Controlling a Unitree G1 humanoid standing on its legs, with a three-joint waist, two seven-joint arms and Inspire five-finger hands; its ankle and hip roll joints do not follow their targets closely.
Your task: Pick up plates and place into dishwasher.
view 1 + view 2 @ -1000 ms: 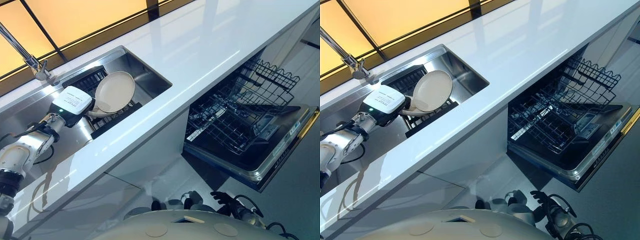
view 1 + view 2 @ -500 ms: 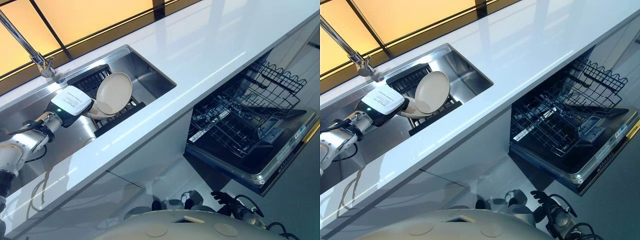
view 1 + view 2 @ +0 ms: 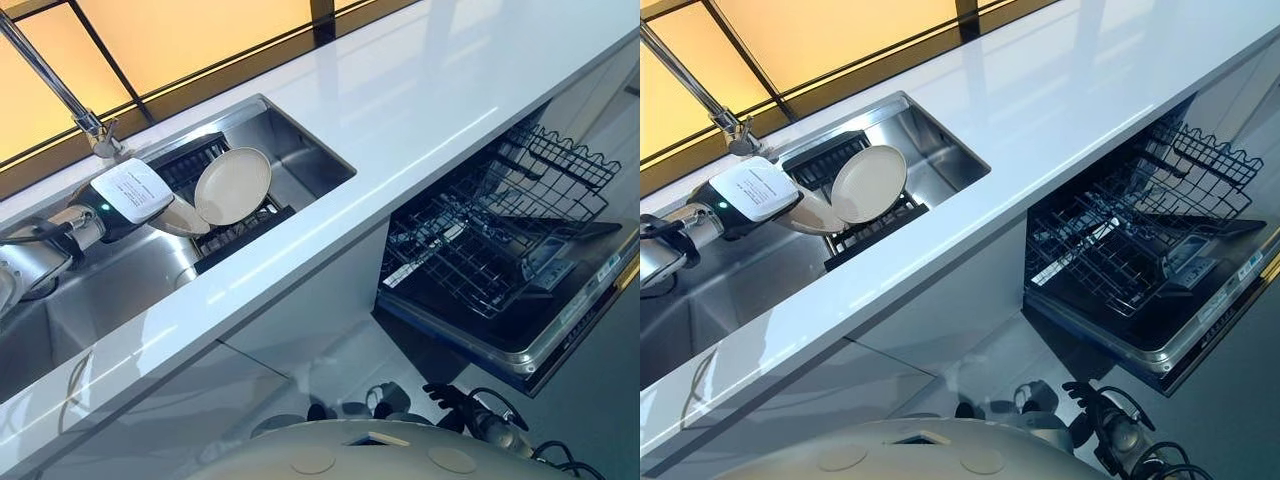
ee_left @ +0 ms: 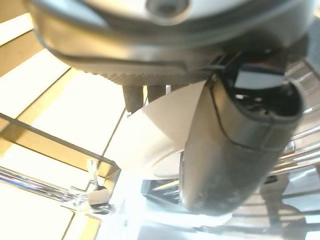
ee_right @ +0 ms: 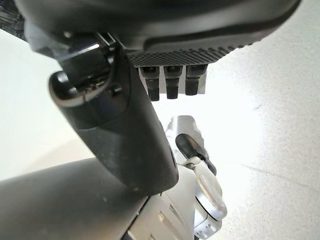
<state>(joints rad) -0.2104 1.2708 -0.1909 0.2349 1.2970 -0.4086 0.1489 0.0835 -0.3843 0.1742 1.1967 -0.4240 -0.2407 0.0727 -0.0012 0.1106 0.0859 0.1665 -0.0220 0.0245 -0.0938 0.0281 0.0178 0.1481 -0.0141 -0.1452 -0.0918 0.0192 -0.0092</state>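
Observation:
A round cream plate (image 3: 232,185) rests tilted in the black dish rack (image 3: 245,228) in the steel sink (image 3: 120,285). My left hand (image 3: 125,190) comes in from the left and is shut on a second plate, just left of the round one. In the left wrist view this plate (image 4: 155,135) sits pinched between the dark thumb (image 4: 240,140) and the fingers (image 4: 132,97). My right hand (image 3: 448,397) hangs low near the floor, open and holding nothing, with its thumb (image 5: 115,130) standing out. The dishwasher (image 3: 500,330) stands open at the right, its wire rack (image 3: 480,240) pulled out.
A long white countertop (image 3: 400,90) runs between the sink and the dishwasher. A chrome faucet (image 3: 60,85) rises behind the sink at the left. The dishwasher door (image 3: 560,330) juts out low at the right. Windows line the back edge.
My left hand has drawn back to the left with the second plate, which now shows more of its face. The whole view has shifted a little as well.

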